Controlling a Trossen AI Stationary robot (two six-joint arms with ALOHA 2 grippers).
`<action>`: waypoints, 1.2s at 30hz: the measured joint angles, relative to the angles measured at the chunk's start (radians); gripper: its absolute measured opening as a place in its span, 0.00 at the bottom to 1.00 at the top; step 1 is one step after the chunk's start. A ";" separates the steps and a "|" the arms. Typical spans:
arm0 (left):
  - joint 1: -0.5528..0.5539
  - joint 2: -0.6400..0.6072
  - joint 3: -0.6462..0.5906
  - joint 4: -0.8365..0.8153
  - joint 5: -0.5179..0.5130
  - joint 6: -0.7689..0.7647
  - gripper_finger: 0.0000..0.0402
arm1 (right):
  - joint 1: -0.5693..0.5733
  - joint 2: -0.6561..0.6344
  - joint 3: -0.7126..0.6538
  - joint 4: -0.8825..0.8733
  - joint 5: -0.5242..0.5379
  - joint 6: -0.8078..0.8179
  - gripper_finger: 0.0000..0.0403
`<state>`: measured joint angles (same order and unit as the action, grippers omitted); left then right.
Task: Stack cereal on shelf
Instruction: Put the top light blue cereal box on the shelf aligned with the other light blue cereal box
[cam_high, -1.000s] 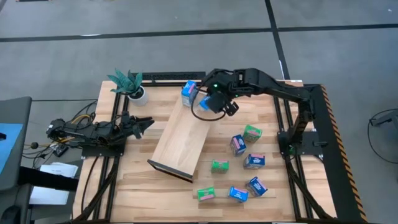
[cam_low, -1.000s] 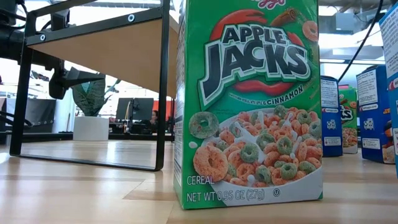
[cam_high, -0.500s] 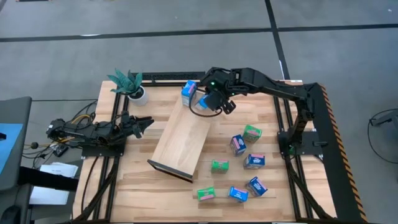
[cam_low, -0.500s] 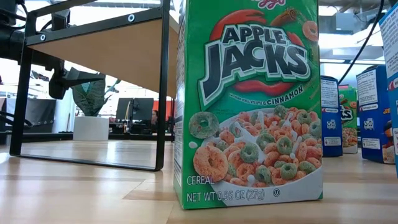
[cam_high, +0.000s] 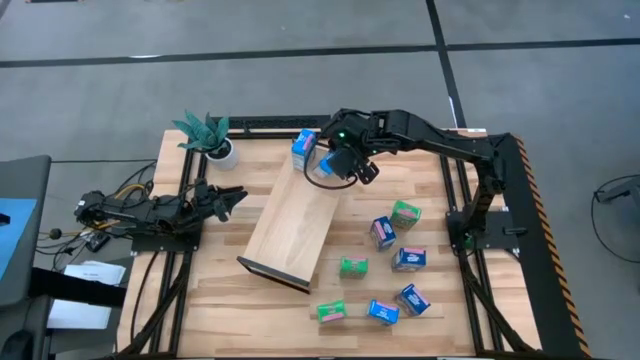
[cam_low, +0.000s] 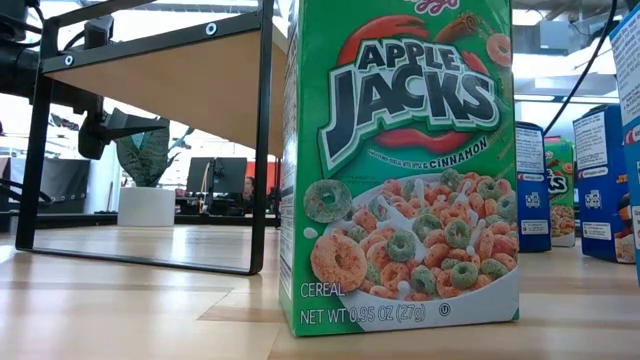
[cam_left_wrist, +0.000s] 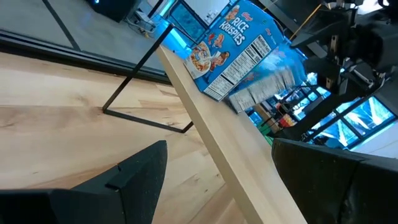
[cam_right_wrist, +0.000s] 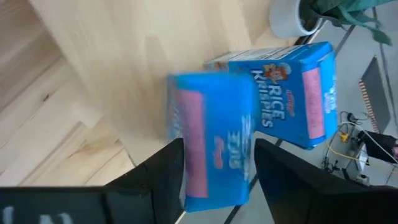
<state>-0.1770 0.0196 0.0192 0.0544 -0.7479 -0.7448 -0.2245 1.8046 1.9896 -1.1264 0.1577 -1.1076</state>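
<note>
The shelf (cam_high: 290, 225) is a long light-wood board lying aslant mid-table, raised on dark end frames (cam_low: 262, 140). One blue Rice Krispies carton (cam_high: 304, 147) stands on its far end (cam_right_wrist: 292, 93). My right gripper (cam_high: 336, 163) hovers just beside it, shut on a second blue carton (cam_right_wrist: 211, 149). Several green and blue cartons stand on the table to the shelf's right, among them a green one (cam_high: 405, 213) and a blue one (cam_high: 383, 232). My left gripper (cam_high: 228, 198) rests open near the table's left edge. My right gripper pinches the blue carton between its two fingers (cam_right_wrist: 163, 177), one on each of two opposite faces. It comes from above, pointing down. The carton (cam_left_wrist: 268, 79) sits over the shelf's far end, beside the standing carton; whether its bottom touches the board I cannot tell.
A potted plant (cam_high: 210, 135) stands at the far left corner, close to the shelf's far end. A green Apple Jacks carton (cam_low: 400, 170) stands right before the low camera. Bare tabletop lies near the left front (cam_high: 220, 300). Dark frame rails border both table sides.
My right gripper, carrying the blue carton, has shifted a little toward the table's left and far edge, closer to the blue carton standing on the shelf. Nothing else has moved.
</note>
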 joint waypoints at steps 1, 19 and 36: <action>0.000 0.000 0.000 0.000 0.000 0.000 0.70 | 0.000 0.000 0.000 0.007 0.000 0.000 0.57; 0.000 0.000 0.000 0.000 0.000 0.000 0.70 | 0.028 -0.018 0.008 -0.079 0.070 0.211 0.60; 0.000 0.000 0.000 0.000 -0.001 0.026 0.70 | -0.053 -0.259 -0.294 0.197 -0.130 0.790 0.14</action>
<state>-0.1768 0.0193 0.0193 0.0540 -0.7486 -0.7185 -0.2775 1.5452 1.6955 -0.9289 0.0277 -0.3172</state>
